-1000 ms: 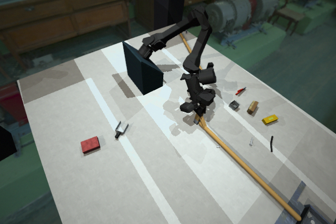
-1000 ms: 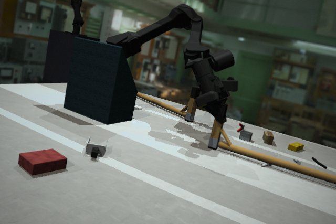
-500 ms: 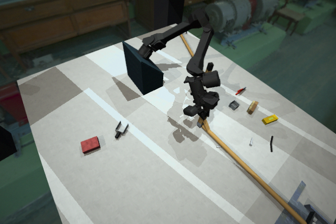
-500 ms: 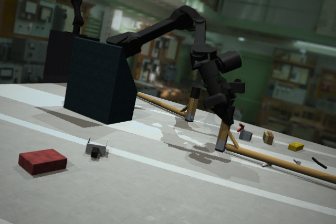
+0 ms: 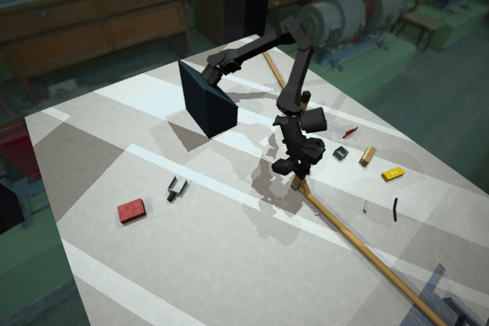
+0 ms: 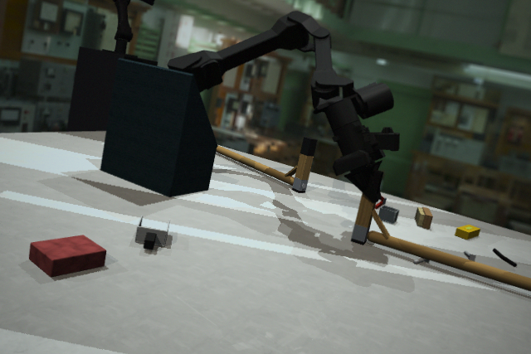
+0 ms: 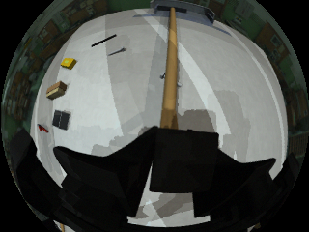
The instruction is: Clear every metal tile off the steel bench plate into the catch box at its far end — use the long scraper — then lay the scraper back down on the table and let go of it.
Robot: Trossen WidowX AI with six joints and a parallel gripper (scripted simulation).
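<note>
My gripper (image 5: 302,174) (image 6: 371,194) (image 7: 172,131) is shut on the upright wooden handle of the long scraper (image 5: 367,253) (image 6: 454,262) (image 7: 171,72). The handle's grey foot is low over the table; contact is unclear. The pole runs away from me to the far end, towards the lower right in the top view. The blue-grey steel plate (image 5: 410,316) shows there in part. A dark-walled tray (image 5: 454,303) (image 7: 210,15), seemingly the catch box, is partly out of view in the top view. The blade is indistinct, and I cannot make out tiles.
A second pole (image 5: 274,69) (image 6: 253,163) with an upright handle lies behind the arm. Beside the held pole are a yellow block (image 5: 393,173), a wooden block (image 5: 367,156), a dark block (image 5: 340,153), and a black rod (image 5: 394,209). A red block (image 5: 131,211) lies across the table.
</note>
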